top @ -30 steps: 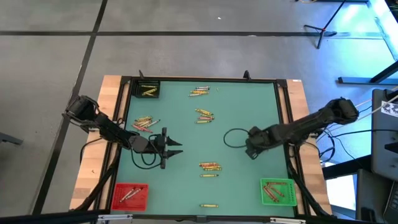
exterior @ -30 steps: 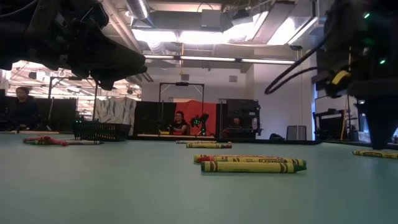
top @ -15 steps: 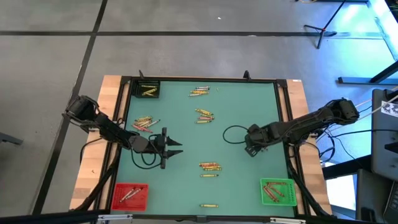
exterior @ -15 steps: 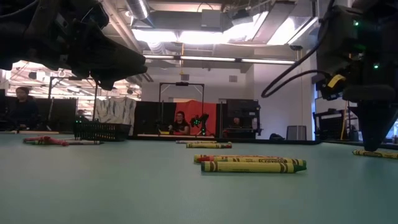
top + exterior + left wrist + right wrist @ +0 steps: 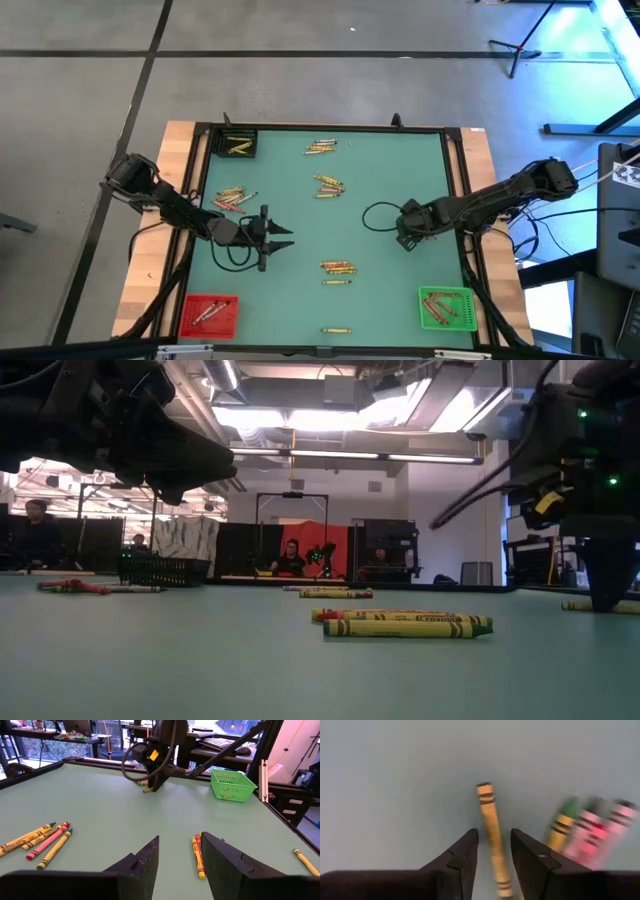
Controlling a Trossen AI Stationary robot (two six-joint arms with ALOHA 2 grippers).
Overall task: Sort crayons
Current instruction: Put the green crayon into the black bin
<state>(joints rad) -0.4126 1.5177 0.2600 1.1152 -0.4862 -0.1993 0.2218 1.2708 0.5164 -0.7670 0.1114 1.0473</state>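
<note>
Crayons lie in small groups on the green table: near the far edge [image 5: 320,147], mid-table [image 5: 328,186], at the left [image 5: 232,198], nearer the front [image 5: 338,268], and a single one [image 5: 336,329]. My right gripper [image 5: 407,240] points down at the right of the table, open. Its fingers stand on either side of a yellow crayon [image 5: 490,815] lying flat, with green and pink crayons [image 5: 590,827] beside it. My left gripper [image 5: 288,239] waits open at the left, level above the table, with nothing between its fingers [image 5: 150,857].
A red bin [image 5: 208,315] stands at the near left corner, a green bin [image 5: 447,307] at the near right, and a black bin [image 5: 238,145] at the far left, each holding crayons. A cable loop [image 5: 375,215] hangs beside my right gripper. People sit beyond the table [image 5: 290,557].
My right gripper has come down a little over the crayons beneath it. The gap between its fingers looks the same.
</note>
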